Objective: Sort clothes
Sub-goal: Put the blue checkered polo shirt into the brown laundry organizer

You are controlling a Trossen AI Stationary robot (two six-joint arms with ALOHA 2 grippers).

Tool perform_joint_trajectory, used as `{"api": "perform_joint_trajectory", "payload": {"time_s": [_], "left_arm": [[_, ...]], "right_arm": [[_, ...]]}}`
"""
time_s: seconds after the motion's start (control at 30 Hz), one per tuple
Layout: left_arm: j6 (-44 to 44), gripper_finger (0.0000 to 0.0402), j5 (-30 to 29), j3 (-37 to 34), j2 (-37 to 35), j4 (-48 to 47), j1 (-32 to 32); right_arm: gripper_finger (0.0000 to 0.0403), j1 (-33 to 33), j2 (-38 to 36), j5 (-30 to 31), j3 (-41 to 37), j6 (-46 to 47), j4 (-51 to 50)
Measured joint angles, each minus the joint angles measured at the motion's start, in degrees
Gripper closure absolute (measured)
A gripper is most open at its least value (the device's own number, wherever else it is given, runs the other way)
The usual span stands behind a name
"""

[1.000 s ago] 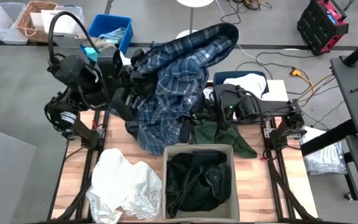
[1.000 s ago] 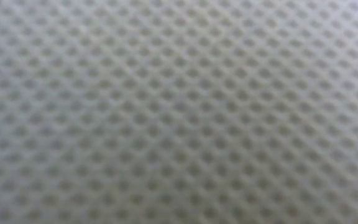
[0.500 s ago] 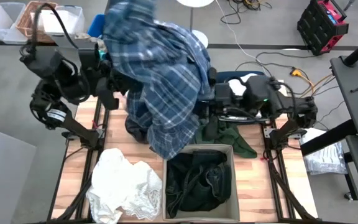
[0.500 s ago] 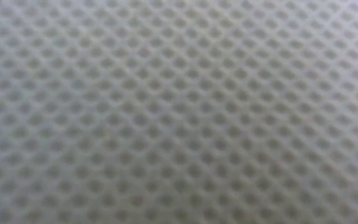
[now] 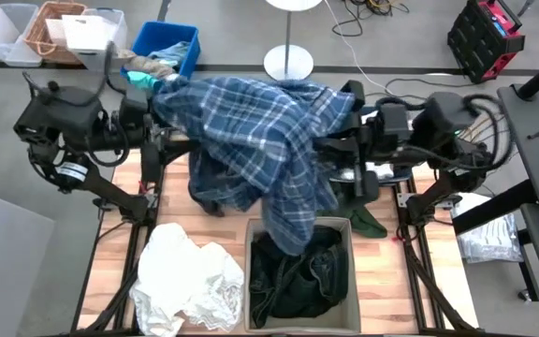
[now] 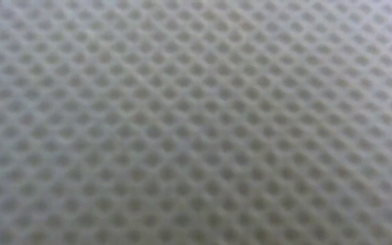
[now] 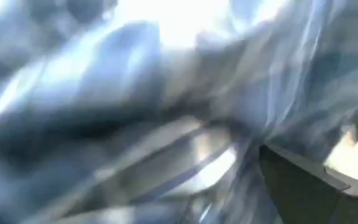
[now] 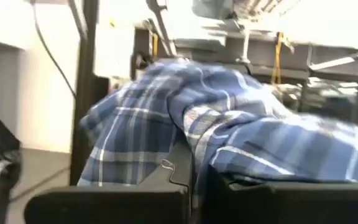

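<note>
The blue-and-white plaid shirt [image 5: 260, 150] hangs spread out above the table's far half between my two arms, and its lowest fold dangles over the grey bin [image 5: 251, 271]. My right gripper [image 5: 335, 145] is shut on the shirt's right end. My left gripper [image 5: 150, 117] is at the shirt's left end, under the cloth. In its wrist view one finger [image 7: 303, 186] stands far to the side and blurred plaid [image 7: 135, 124] fills the rest. A black garment [image 5: 298, 276] lies in the bin. A white garment [image 5: 185, 281] lies heaped on the near left, and a dark green one [image 5: 371, 223] lies right of the bin. My left gripper is open, and the shirt's left edge [image 5: 162, 105] lies draped over it. Cloth hides the fingers from above, so I cannot tell which part of them it rests on. My right gripper [image 8: 194, 186] pinches a bunched fold of the shirt's right end [image 8: 191, 155] between its two fingers. It comes from the table's right side, about level and tipped slightly up. The shirt is lifted clear and sags away from the fingers.
A blue bin [image 5: 167, 42] with pale rags, a wicker basket [image 5: 52, 23] and clear boxes stand on the floor beyond the far left corner. A round white stand base [image 5: 288, 64] is behind the table. A white mesh surface [image 6: 196, 122] fills the low view.
My left gripper has drawn back toward the table's left edge, and my right gripper has gone toward the right edge and up. The shirt, earlier bunched over the far middle, was flung up and is now spread wide between them. Its lower part has dropped over the bin.
</note>
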Motion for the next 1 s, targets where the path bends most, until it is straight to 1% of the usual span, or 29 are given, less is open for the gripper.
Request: {"api": "perform_joint_trajectory", "payload": {"time_s": [0.17,0.27,0.37,0.47,0.6,0.7,0.87,1.0], "left_arm": [[0.22,0.0096,-0.04,0.0,-0.19,-13.53,0.0],[0.15,0.0096,-0.07,-0.01,0.4,-20.77,0.0],[2.24,0.0096,-0.07,-1.3,0.43,-20.31,0.0],[3.25,0.0096,-0.36,-1.21,0.84,-19.58,0.0],[4.37,0.0096,-4.21,-1.2,1.63,-19.94,0.0],[4.39,0.0096,-6.23,-1.22,2.2,-19.94,0.02],[4.42,0.0096,-10.35,-1.2,2.87,-19.91,0.0],[4.34,0.0096,-12.54,-1.22,3.28,-19.53,0.0]], "right_arm": [[0.0394,0.36,0.13,-5.23,2.42,2.23,0.12],[0.0394,0.36,0.17,-11.42,3.24,4.52,-0.07],[0.0394,0.36,0.19,-19.1,3.64,9.28,0.09],[0.0394,0.76,0.17,-24.1,3.64,14.58,-0.26],[0.0394,1.22,1.01,-35.85,3.66,22.24,0.54],[0.0394,2.79,1.91,-42.24,3.64,26.57,2.24],[0.0394,6.53,3.13,-45.37,3.64,28.94,9.3],[0.0394,8.78,3.23,-45.8,3.66,30.16,11.76]]}}
